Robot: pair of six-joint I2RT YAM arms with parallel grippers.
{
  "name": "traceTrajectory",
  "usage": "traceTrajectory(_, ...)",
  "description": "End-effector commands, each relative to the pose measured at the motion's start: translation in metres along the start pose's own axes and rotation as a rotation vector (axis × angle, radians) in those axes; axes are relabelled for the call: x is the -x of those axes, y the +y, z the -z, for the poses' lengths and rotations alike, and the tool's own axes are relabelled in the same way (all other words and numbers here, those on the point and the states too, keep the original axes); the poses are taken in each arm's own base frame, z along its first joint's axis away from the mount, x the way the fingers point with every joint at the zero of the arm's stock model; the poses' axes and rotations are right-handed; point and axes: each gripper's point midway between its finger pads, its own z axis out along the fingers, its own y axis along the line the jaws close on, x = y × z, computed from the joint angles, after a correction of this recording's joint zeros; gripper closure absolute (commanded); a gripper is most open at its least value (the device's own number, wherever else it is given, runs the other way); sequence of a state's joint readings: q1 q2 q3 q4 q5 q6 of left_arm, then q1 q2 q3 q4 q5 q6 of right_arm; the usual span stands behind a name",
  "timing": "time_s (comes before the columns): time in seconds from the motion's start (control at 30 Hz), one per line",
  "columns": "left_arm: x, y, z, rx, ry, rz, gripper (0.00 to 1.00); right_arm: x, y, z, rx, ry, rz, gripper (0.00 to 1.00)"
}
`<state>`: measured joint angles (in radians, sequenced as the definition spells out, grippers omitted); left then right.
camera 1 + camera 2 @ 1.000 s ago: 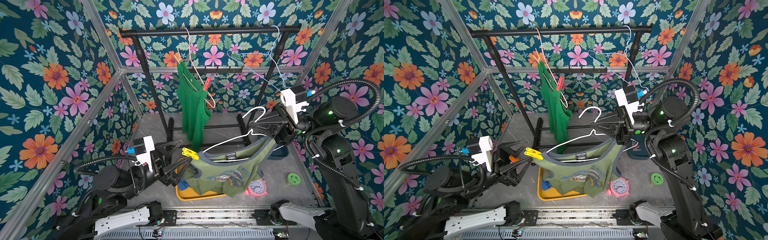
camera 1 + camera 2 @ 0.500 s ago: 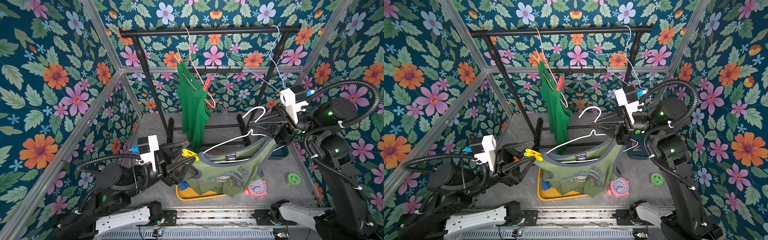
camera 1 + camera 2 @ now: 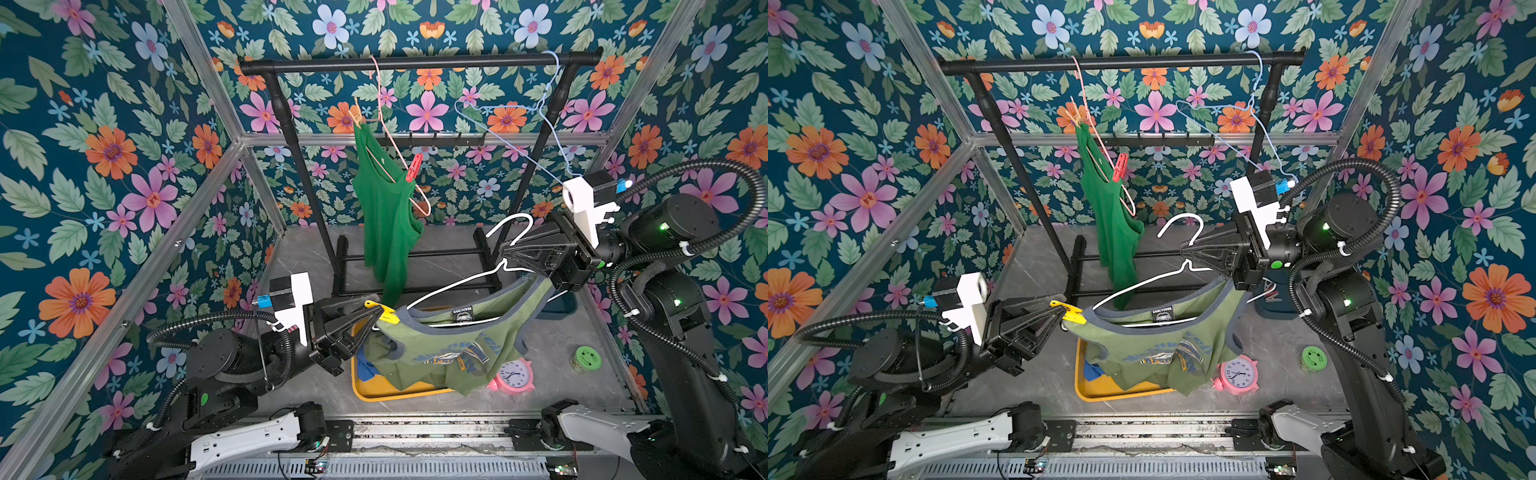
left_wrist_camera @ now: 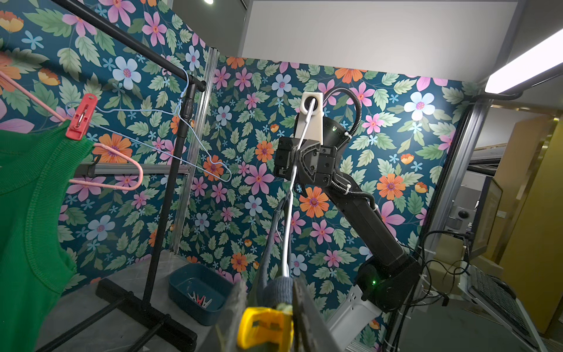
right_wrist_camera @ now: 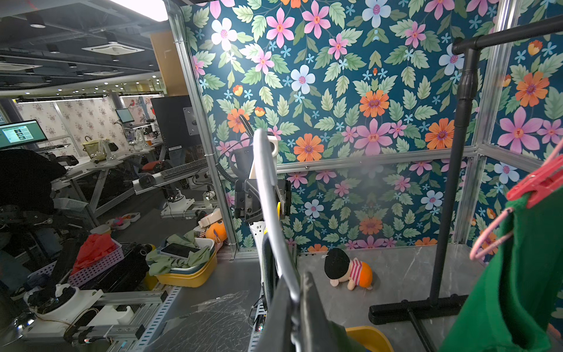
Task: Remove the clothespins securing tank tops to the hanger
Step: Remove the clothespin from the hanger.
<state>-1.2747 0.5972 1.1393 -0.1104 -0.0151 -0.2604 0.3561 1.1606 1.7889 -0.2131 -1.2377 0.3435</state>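
Note:
An olive tank top [image 3: 436, 345] [image 3: 1142, 336] hangs from a white wire hanger [image 3: 457, 284] [image 3: 1142, 282] held above the tray. My right gripper [image 3: 505, 253] [image 3: 1185, 253] [image 5: 297, 292] is shut on the hanger's neck. A yellow clothespin [image 3: 384, 311] [image 3: 1071, 312] [image 4: 265, 327] pins the top's strap at the hanger's left end. My left gripper [image 3: 376, 309] [image 3: 1059, 309] [image 4: 268, 307] is closing on that pin. A bright green tank top [image 3: 386, 216] [image 4: 24, 198] hangs on a pink hanger [image 3: 395, 145] from the rack, with a red clothespin [image 3: 413, 167] [image 4: 80, 117] on it.
The black rack [image 3: 415, 62] also carries a bare blue wire hanger [image 3: 511, 145]. A yellow tray [image 3: 386, 392] under the olive top holds blue cloth [image 3: 365, 370]. A pink alarm clock [image 3: 513, 374], a green round thing [image 3: 587, 359] and a dark blue bin [image 4: 198, 289] with loose pins stand nearby.
My left gripper has stayed about where it was, at the yellow clothespin, and its jaws have been closing on it. The right arm and the hanger have stayed where they were.

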Motion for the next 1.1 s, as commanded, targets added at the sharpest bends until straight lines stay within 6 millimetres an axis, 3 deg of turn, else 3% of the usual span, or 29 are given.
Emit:
traceTrajectory(0.0,0.009,-0.004,0.001,-0.016,-0.033,0.004,0.77,0.005,0.003,0.000,0.001,-0.011,0.035,1.00)
traceTrajectory(0.37,0.012,-0.003,0.002,-0.009,-0.045,0.001,0.99,0.004,-0.002,-0.001,0.000,-0.007,0.022,1.00)
traceTrajectory(0.63,0.032,0.008,0.016,0.056,-0.118,0.019,1.00,-0.005,-0.022,-0.005,-0.021,0.008,-0.015,1.00)
traceTrajectory(0.83,0.044,0.010,0.027,0.073,-0.152,0.014,1.00,-0.017,-0.046,-0.012,-0.013,0.027,-0.073,1.00)
traceTrajectory(1.07,0.048,0.004,0.022,0.054,-0.121,-0.002,1.00,-0.047,-0.089,-0.026,0.043,0.058,-0.205,1.00)
